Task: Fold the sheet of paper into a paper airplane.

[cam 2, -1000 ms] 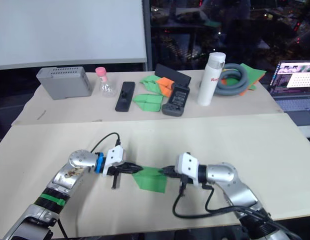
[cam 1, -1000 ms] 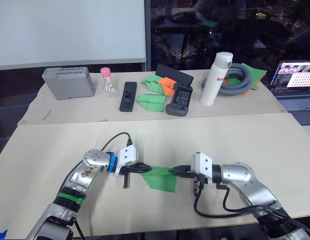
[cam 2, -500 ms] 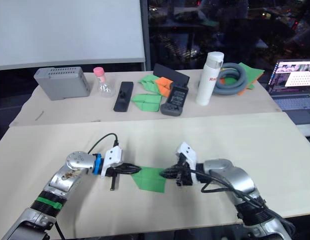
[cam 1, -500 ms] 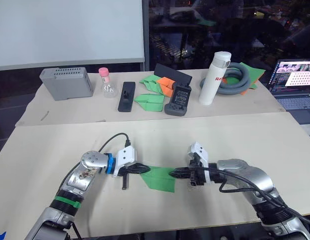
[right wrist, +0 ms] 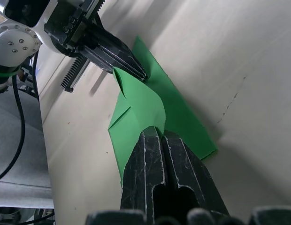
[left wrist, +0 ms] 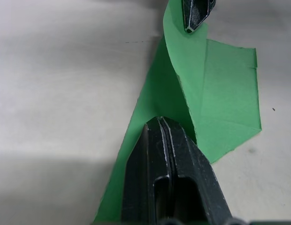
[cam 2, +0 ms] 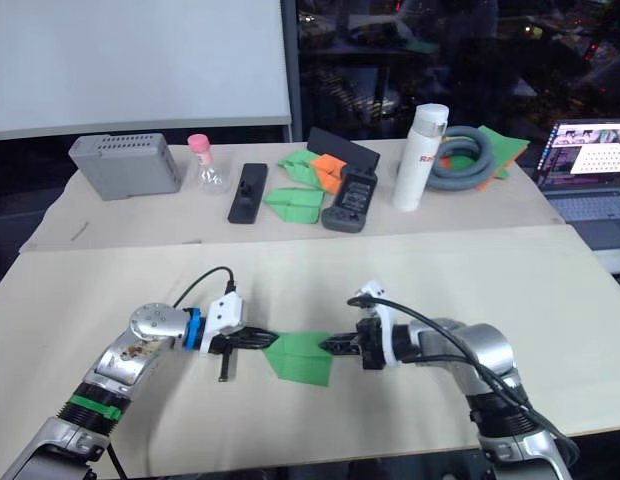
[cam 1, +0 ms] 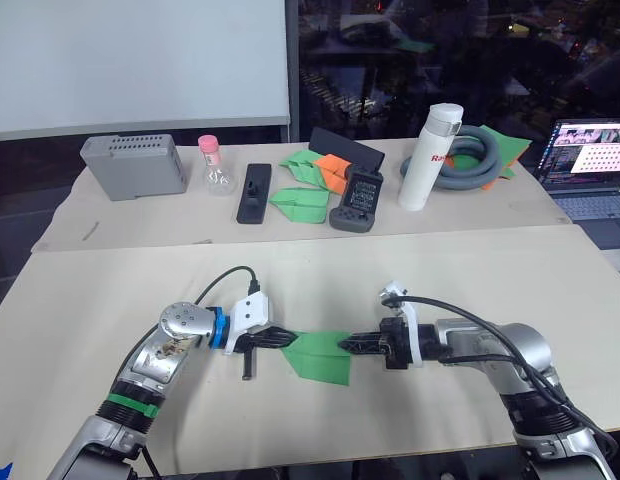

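The only writing that showed was a short run of red letters on the white bottle (cam 1: 427, 158) standing on the far tabletop (cam 1: 140, 222) — too small to be read with certainty; the laptop (cam 1: 593, 160) at the right edge displayed a grid of pink tiles with no legible text. On the near tabletop (cam 1: 550, 290) the sheet of paper (cam 1: 320, 355), bright green and partly folded, lay between the two arms, one flap curled up off the surface. The left gripper (cam 1: 286, 339) reached in from the robot's left with the forearm low and slanting across the tabletop, its two black fingers (left wrist: 166, 183) pressed together on the near edge of the raised flap. The right gripper (cam 1: 344, 345) came in from the opposite side, forearm nearly level and wrist rolled so that a cable looped above it; its fingers (right wrist: 164, 173) were likewise closed together, pinching the opposite edge of the same flap — the two grippers faced each other tip to tip across the paper. Behind, on the far tabletop, stood a grey box (cam 1: 134, 165), a small flask with a pink cap (cam 1: 219, 167), a black remote (cam 1: 256, 192), a dark handheld controller (cam 1: 357, 200), a coiled grey hose (cam 1: 476, 158), and folded green paper (cam 1: 300, 202) and orange paper (cam 1: 333, 166).
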You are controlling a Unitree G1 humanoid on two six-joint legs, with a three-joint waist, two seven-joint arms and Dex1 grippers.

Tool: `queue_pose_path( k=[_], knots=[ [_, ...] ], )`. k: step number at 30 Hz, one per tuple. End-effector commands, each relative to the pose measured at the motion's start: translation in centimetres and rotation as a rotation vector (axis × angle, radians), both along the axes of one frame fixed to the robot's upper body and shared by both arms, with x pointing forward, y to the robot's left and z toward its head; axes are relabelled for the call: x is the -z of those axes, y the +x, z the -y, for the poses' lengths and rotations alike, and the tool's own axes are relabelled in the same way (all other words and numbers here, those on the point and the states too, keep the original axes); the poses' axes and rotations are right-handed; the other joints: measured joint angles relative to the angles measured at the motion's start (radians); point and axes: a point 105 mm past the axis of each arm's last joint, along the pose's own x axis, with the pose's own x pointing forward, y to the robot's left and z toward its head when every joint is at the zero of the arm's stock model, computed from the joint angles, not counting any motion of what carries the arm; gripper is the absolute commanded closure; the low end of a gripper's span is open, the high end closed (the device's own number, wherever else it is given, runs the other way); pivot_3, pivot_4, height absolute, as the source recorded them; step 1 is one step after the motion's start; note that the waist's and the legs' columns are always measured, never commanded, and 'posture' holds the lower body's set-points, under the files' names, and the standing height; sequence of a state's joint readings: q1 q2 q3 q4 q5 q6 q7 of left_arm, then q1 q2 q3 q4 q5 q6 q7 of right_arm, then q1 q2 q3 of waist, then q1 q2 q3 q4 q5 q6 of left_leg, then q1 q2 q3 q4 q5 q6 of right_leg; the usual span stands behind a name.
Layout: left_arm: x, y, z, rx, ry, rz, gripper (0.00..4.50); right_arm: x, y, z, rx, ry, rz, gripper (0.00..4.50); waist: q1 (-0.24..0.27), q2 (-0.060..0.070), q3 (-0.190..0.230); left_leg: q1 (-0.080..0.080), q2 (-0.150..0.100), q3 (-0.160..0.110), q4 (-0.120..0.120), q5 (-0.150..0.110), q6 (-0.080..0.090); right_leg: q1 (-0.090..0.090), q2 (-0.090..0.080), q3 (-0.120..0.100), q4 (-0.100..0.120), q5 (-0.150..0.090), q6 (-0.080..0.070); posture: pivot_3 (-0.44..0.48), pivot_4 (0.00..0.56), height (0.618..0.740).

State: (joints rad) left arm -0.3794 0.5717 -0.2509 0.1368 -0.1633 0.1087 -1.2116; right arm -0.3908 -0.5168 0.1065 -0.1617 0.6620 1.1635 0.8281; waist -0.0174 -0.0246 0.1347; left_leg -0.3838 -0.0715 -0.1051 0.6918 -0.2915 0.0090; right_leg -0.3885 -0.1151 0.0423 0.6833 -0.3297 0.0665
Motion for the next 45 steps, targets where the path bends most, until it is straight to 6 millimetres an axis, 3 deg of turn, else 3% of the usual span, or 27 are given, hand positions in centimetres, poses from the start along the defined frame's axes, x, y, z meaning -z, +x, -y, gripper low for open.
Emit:
queue_pose_path(
  k=[1, 13, 23, 26, 32, 36, 45],
  knots=[
    [0.2, 0.4, -0.5, -0.043, -0.006, -0.009, 4.50, 1.8, -0.3, 0.5, 0.032, -0.047, -0.100, 4.46, 0.000, -0.001, -0.001, 0.000, 0.000, 0.000, 0.000, 0.000, 0.000, 0.000, 0.000, 0.000, 0.000, 0.000, 0.000, 0.000, 0.150, 0.740],
    [-0.2, 0.7, -0.5, -0.065, -0.027, 0.000, 4.50, 3.8, -0.8, 1.1, 0.058, -0.121, -0.167, 4.46, 0.004, -0.006, -0.004, 0.000, 0.000, 0.000, 0.000, 0.000, 0.000, 0.001, -0.001, 0.000, 0.000, 0.000, 0.000, 0.000, 0.150, 0.740],
    [-0.8, 0.7, -0.5, -0.054, -0.031, 0.016, 4.50, 5.4, -1.8, 1.9, -0.087, -0.284, 0.072, 4.46, 0.006, -0.009, -0.006, 0.002, -0.002, -0.001, 0.001, -0.004, 0.006, 0.001, -0.002, 0.000, -0.003, 0.001, 0.001, 0.000, 0.150, 0.740],
    [-1.6, 0.6, -0.1, -0.038, -0.053, 0.031, 4.50, 5.7, -1.8, 1.9, -0.084, -0.281, 0.060, 4.46, 0.005, -0.009, -0.006, 0.002, -0.001, -0.001, 0.001, -0.003, 0.006, 0.002, -0.002, 0.000, -0.003, 0.001, 0.001, 0.000, 0.150, 0.740],
    [-5.9, 0.0, 1.1, -0.004, -0.201, 0.049, 4.50, 6.3, -1.9, 2.3, -0.086, -0.302, 0.044, 4.46, 0.005, -0.009, -0.006, 0.001, -0.001, -0.001, 0.001, -0.003, 0.005, 0.002, -0.002, 0.000, -0.003, 0.001, 0.001, 0.000, 0.150, 0.740],
    [-7.4, -0.6, 1.8, 0.019, -0.246, 0.034, 4.50, 6.3, -2.0, 2.3, -0.089, -0.300, 0.036, 4.46, 0.005, -0.009, -0.006, 0.002, -0.001, -0.001, 0.001, -0.004, 0.006, 0.002, -0.002, 0.000, -0.003, 0.001, 0.001, 0.000, 0.150, 0.740],
    [-3.1, -0.3, 2.3, 0.055, -0.030, 0.075, 4.50, 5.9, -1.8, 2.0, -0.080, -0.288, 0.057, 4.46, 0.006, -0.009, -0.006, 0.003, -0.001, -0.001, 0.000, -0.003, 0.005, 0.003, -0.002, 0.000, -0.004, 0.001, 0.001, 0.000, 0.150, 0.740]
  ],
)
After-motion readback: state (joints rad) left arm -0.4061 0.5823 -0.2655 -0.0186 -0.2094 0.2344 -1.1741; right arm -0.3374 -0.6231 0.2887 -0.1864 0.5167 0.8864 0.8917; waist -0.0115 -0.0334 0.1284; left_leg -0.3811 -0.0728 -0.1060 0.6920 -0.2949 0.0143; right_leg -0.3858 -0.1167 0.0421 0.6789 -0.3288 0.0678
